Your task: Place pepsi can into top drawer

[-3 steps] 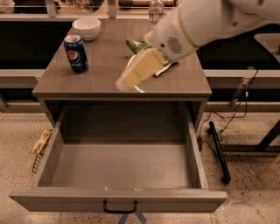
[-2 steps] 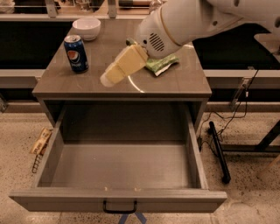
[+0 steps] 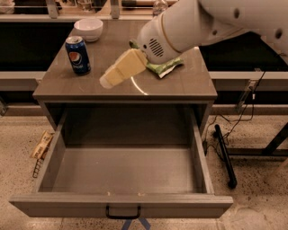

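The pepsi can (image 3: pixel 78 55), dark blue with a round logo and silver top, stands upright at the front left of the cabinet top (image 3: pixel 180 87). My gripper (image 3: pixel 108 80), cream coloured, hangs over the middle of the cabinet top, to the right of the can and apart from it, pointing down-left. It holds nothing that I can see. The top drawer (image 3: pixel 67 155) is pulled wide open below, grey-brown with a bare flat bottom. Its black handle (image 3: pixel 123 212) is on the front panel.
A white bowl (image 3: pixel 88 29) sits behind the can. A green snack bag (image 3: pixel 165 67) lies on the top under my arm. A bottle (image 3: pixel 159 5) stands at the back. A snack packet (image 3: pixel 41 144) lies on the floor at left; a black bar (image 3: pixel 224 155) and cables are at right.
My gripper has moved left across the cabinet top, from over the green bag toward the pepsi can. The can and the drawer have not moved.
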{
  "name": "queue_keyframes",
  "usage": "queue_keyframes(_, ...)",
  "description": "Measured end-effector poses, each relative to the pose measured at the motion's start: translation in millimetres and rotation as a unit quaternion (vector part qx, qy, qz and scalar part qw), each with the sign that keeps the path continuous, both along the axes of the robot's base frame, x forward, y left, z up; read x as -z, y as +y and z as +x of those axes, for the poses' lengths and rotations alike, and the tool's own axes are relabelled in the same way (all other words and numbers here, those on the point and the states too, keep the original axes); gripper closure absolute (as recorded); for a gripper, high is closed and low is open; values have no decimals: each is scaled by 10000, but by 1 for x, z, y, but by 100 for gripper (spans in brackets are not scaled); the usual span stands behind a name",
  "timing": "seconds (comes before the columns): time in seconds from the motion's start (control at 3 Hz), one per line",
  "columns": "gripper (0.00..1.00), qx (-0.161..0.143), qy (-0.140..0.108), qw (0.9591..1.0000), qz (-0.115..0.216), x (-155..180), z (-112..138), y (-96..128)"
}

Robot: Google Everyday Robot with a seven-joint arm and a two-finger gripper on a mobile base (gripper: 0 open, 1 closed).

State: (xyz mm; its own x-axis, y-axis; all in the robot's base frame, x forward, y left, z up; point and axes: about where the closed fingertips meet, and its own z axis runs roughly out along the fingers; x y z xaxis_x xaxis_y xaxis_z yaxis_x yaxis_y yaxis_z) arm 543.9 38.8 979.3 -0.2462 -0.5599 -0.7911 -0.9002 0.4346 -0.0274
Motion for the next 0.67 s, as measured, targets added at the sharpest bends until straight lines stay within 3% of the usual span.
queue_keyframes(0.33, 0, 231, -162, 9990, 343, 16, 31, 35)
queue_keyframes(0.67, 0, 237, -375, 9959, 792, 23, 72, 76)
